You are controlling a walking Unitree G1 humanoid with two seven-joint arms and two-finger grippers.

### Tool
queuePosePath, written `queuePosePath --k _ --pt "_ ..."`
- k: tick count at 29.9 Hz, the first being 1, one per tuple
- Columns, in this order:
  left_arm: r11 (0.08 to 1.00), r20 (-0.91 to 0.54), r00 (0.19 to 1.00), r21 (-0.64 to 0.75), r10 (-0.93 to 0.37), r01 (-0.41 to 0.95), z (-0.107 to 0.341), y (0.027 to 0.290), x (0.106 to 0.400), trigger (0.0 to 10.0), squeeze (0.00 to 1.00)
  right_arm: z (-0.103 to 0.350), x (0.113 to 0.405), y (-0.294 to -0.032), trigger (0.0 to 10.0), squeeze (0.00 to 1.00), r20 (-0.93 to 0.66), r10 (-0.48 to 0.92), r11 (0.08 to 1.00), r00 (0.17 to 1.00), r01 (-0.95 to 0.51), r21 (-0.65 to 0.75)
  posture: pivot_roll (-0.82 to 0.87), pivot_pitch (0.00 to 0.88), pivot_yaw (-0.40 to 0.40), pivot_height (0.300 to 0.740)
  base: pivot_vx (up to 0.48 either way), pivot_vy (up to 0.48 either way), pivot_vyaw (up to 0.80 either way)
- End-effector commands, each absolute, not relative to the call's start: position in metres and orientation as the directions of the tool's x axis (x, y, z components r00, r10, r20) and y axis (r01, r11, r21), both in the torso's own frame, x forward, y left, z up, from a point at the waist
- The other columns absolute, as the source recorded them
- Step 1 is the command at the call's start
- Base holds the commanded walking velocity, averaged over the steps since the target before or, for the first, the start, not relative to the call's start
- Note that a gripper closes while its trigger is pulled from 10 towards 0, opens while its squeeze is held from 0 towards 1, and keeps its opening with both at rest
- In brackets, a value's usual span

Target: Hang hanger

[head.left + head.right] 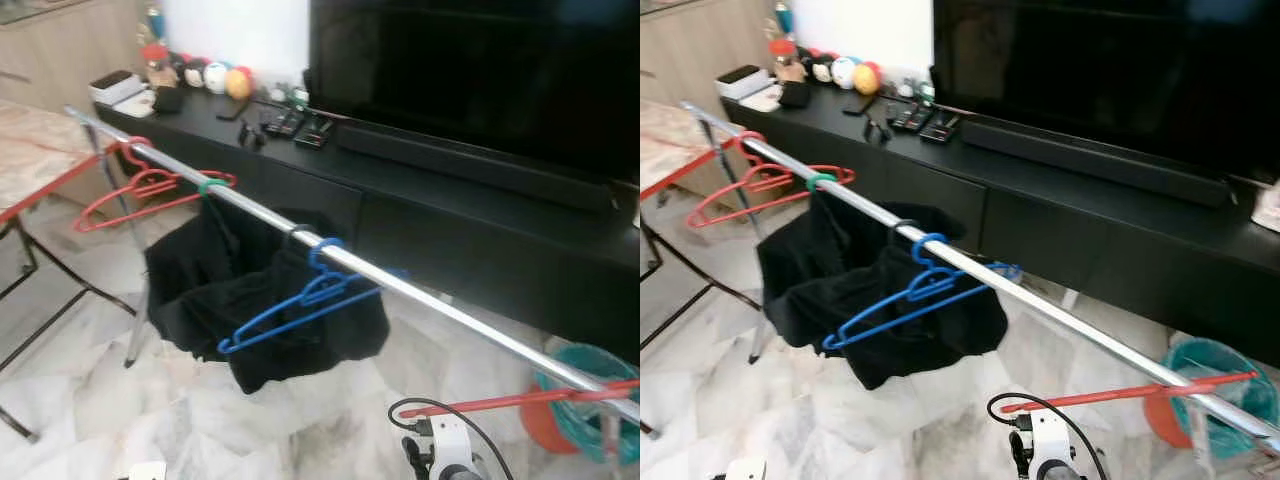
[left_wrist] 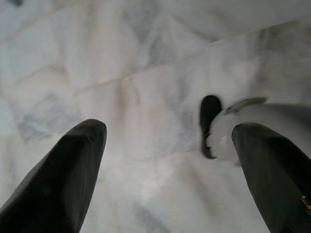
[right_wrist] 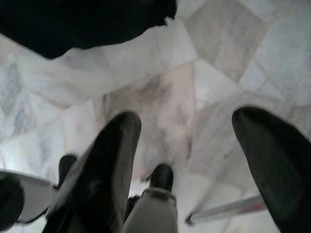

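A silver rail (image 1: 430, 295) runs diagonally from back left to front right. On it hang a red hanger (image 1: 140, 190) near the left end and a blue hanger (image 1: 300, 305) in the middle. A black garment (image 1: 200, 290) droops from a green hook (image 1: 212, 185) behind the blue hanger. My left gripper (image 2: 170, 184) hangs open over the marble floor with nothing between its fingers. My right gripper (image 3: 194, 160) is also open and empty above the floor, with the black garment (image 3: 82, 24) just beyond it.
A black TV console (image 1: 480, 230) with a large TV (image 1: 480, 70) and small items stands right behind the rail. A teal bin (image 1: 600, 400) sits at the right by a second red hanger on the rail. A marble-topped table (image 1: 30, 150) stands at the left.
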State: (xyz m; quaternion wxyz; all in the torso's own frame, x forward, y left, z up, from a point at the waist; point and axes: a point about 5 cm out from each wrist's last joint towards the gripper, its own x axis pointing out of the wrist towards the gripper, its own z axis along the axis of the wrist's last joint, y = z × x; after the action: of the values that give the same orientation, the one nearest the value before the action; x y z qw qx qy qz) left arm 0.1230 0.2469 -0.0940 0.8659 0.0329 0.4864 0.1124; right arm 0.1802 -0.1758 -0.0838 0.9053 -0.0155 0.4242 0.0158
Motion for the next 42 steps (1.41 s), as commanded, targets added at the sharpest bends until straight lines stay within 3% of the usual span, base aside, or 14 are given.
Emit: queuePosePath --k 1,10,18,42 --pt "0.969 -0.845 0.478 0.172 0.238 -0.177 -0.094 0.253 0.118 10.0 0.0 -0.085 0.179 -0.173 10.0 0.0 -0.774 0.021 0.999 0.632 -0.049 -0.013 -0.03 0.0 -0.033 0.74 0.0 0.375 0.0" --pt "0.971 -0.844 0.485 0.172 0.231 -0.163 -0.094 0.255 0.119 10.0 0.0 -0.085 0.18 -0.176 10.0 0.0 -0.781 -0.02 0.998 0.625 -0.04 -0.057 -0.03 0.0 -0.033 0.74 0.0 0.372 0.0" --pt "0.985 -0.85 0.5 0.13 0.168 -0.111 -0.096 0.244 0.12 10.0 0.0 -0.088 0.174 -0.179 10.0 0.0 -0.8 -0.136 0.989 0.585 0.129 -0.073 -0.02 0.0 -0.031 0.74 0.0 0.074 0.0" --pt "0.988 -0.819 0.551 0.132 0.158 -0.087 -0.089 0.239 0.143 10.0 0.0 -0.087 0.177 -0.171 10.0 0.0 -0.79 -0.091 0.992 0.606 0.121 -0.021 0.05 0.0 -0.03 0.74 0.0 0.0 0.0"
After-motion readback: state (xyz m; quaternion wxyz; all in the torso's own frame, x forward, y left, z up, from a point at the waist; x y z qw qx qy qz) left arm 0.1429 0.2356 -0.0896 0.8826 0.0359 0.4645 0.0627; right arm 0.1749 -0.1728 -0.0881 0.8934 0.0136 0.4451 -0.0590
